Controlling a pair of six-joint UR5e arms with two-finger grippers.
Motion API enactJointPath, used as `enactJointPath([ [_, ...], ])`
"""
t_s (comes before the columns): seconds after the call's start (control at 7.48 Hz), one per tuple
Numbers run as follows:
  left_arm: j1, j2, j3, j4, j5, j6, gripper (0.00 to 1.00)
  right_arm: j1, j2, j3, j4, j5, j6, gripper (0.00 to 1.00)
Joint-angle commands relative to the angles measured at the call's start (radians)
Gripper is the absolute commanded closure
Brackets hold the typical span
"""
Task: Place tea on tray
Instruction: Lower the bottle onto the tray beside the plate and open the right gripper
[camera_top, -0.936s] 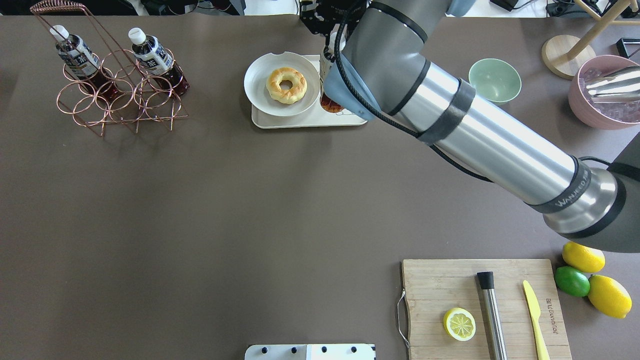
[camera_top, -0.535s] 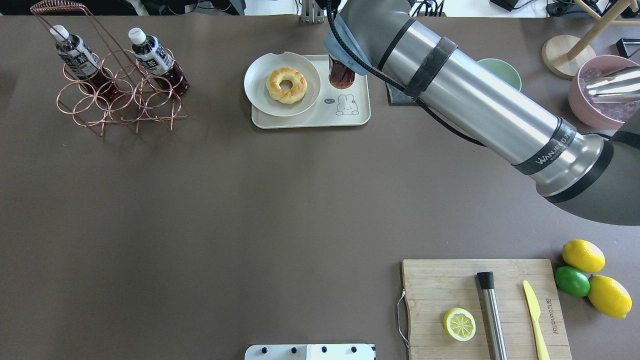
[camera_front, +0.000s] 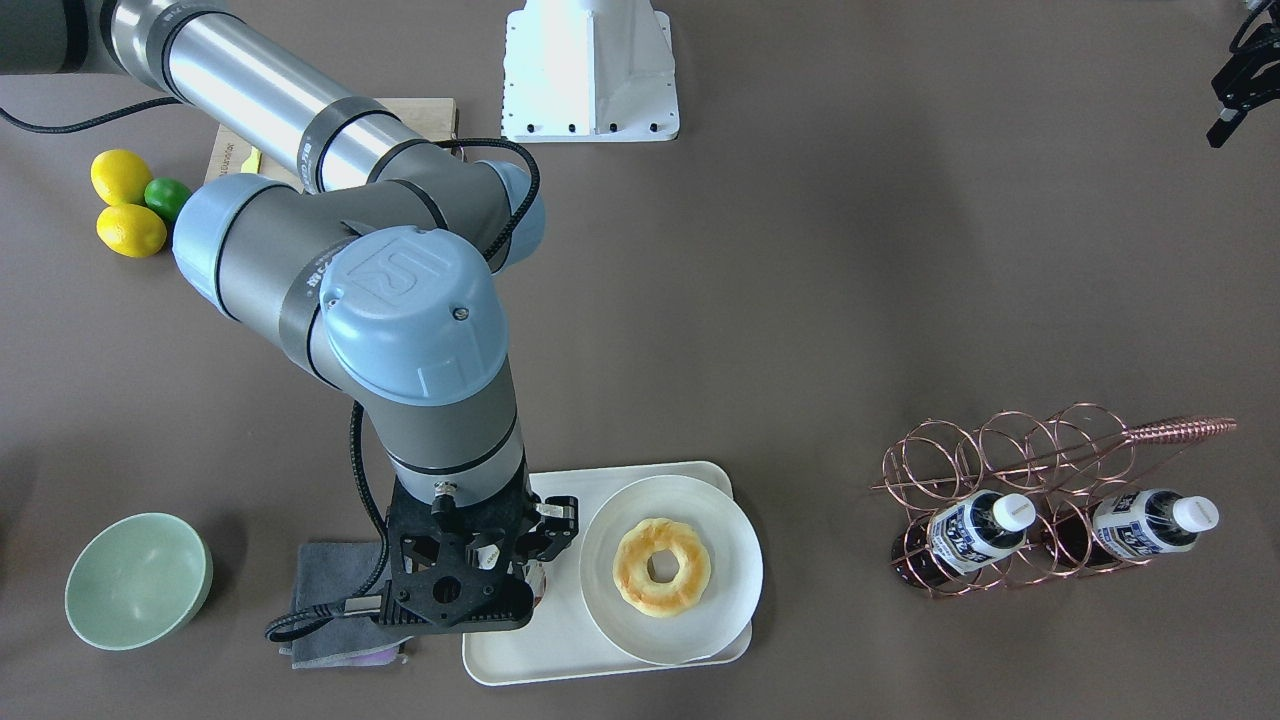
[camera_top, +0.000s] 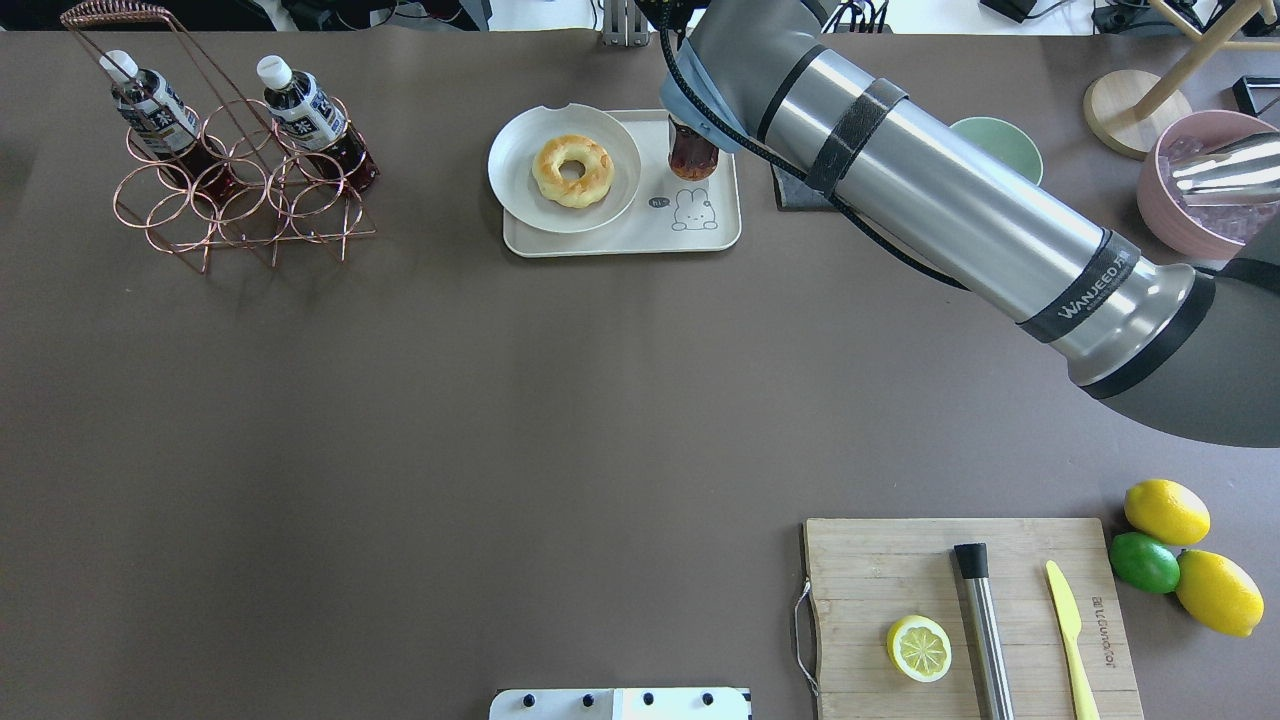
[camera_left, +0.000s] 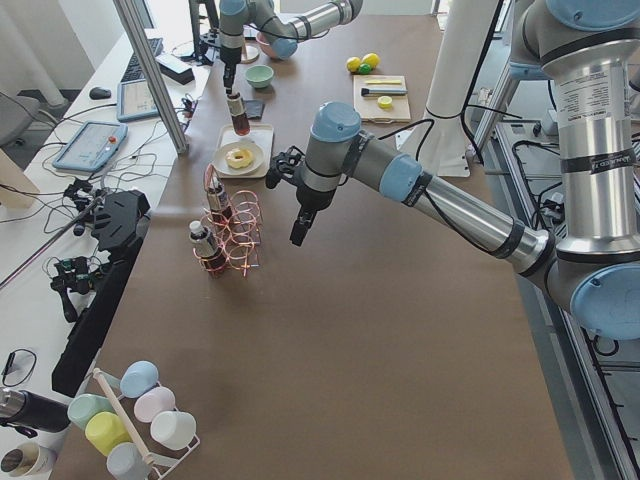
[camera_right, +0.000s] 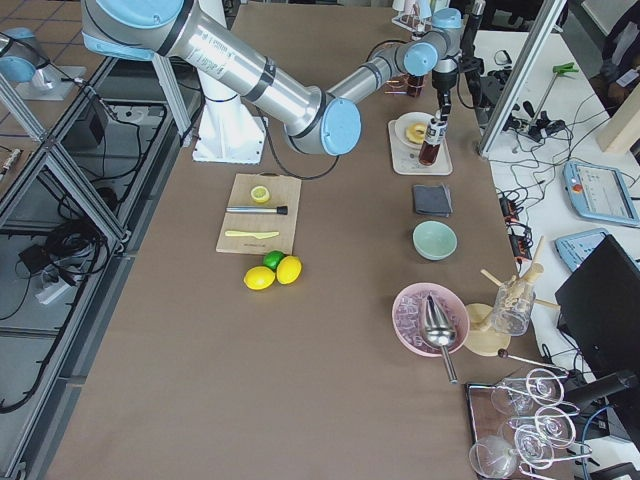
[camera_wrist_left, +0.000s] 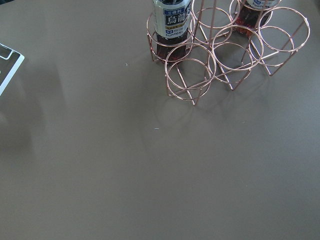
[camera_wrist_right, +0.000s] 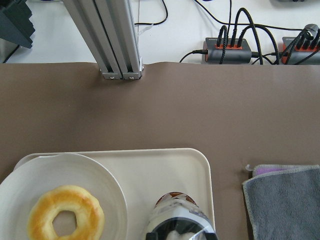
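Right hand (camera_right: 438, 108) was clamped on the cap end of the tea (camera_top: 693, 157), which stood upright at the far right of the tray (camera_top: 610, 243), just right of the plate (camera_top: 515, 175) carrying a doughnut (camera_top: 572, 170). Could not tell whether its base touched the tray. Left hand (camera_left: 298, 232) hung above bare tabletop (camera_top: 400, 400) near the wire rack (camera_top: 240, 205) holding two more bottles (camera_top: 305, 110); its finger spacing could not be made out. Grey cloth (camera_top: 790, 195) lay right of the tray.
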Motion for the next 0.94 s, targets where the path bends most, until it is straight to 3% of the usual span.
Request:
enactJointPath([
  [0.0, 0.002, -0.004, 0.005, 0.0, 0.0, 0.0, 0.02, -0.014, -0.011, -0.004, 0.033, -0.005, 0.004, 1.0],
  [0.67, 0.0, 0.001, 0.004, 0.0, 0.0, 0.0, 0.02, -0.015, -0.019, 0.001, 0.036, -0.003, -0.002, 1.0],
  [0.8, 0.0, 0.001, 0.004, 0.0, 0.0, 0.0, 0.02, -0.015, -0.019, 0.004, 0.036, -0.003, -0.002, 0.71],
])
